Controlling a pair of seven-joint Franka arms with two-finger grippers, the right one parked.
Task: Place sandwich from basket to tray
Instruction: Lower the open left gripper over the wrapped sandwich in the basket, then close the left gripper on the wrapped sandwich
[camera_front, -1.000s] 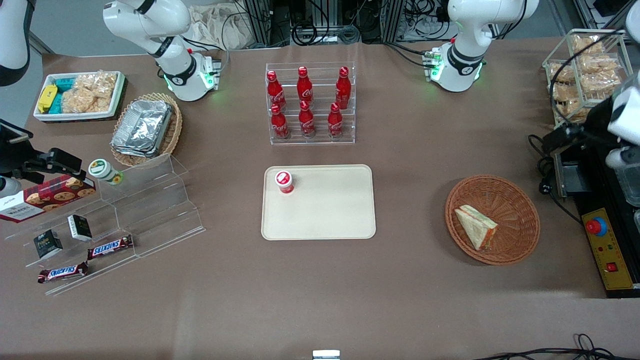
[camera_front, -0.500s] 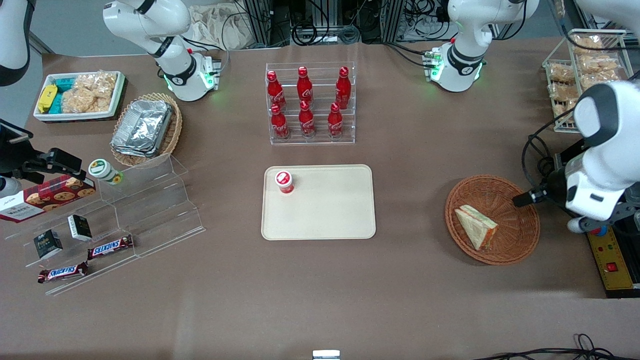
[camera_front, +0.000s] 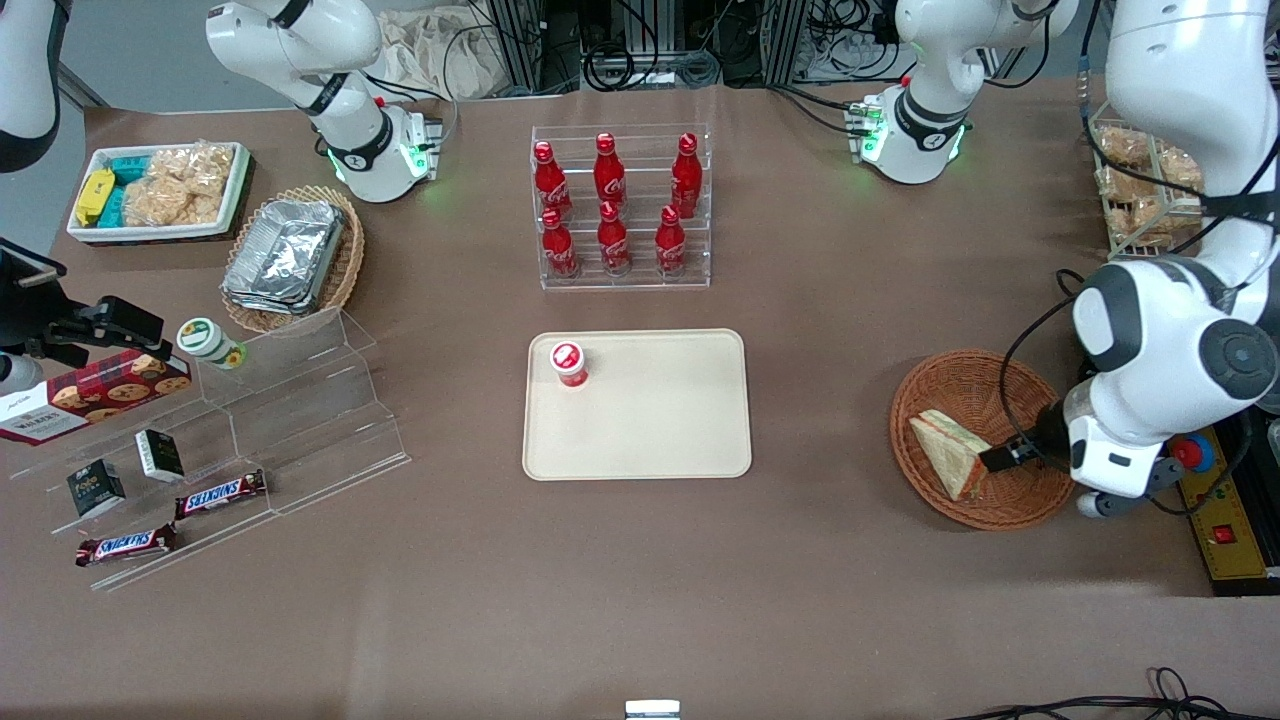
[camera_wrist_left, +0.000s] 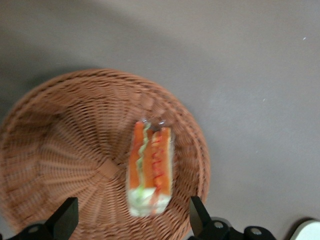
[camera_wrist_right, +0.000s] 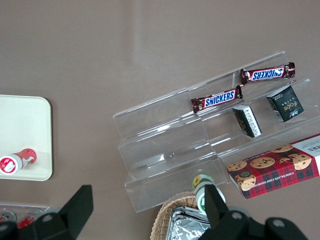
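The clear-wrapped sandwich (camera_front: 952, 452) lies in the round reddish-brown wicker basket (camera_front: 985, 365), toward the working arm's end of the table. My left gripper (camera_front: 1005, 457) hangs over the basket, just beside the sandwich and not touching it. In the left wrist view the sandwich (camera_wrist_left: 150, 167) shows its orange and green filling, resting on the basket's weave (camera_wrist_left: 65, 125). The gripper (camera_wrist_left: 132, 220) is open, its two black fingers (camera_wrist_left: 197, 215) spread wider than the sandwich, with nothing held. The cream tray (camera_front: 650, 430) sits mid-table.
A small red-capped bottle (camera_front: 568, 363) stands on the tray's corner. A clear rack of red cola bottles (camera_front: 622, 205) is farther from the camera than the tray. A yellow control box (camera_front: 1220, 510) lies beside the basket. A clear stepped stand (camera_front: 290, 400) with snacks sits toward the parked arm's end.
The left arm has swung in from the table's end and come down over the basket. Its gripper now hangs beside the sandwich. The sandwich and basket have not moved.
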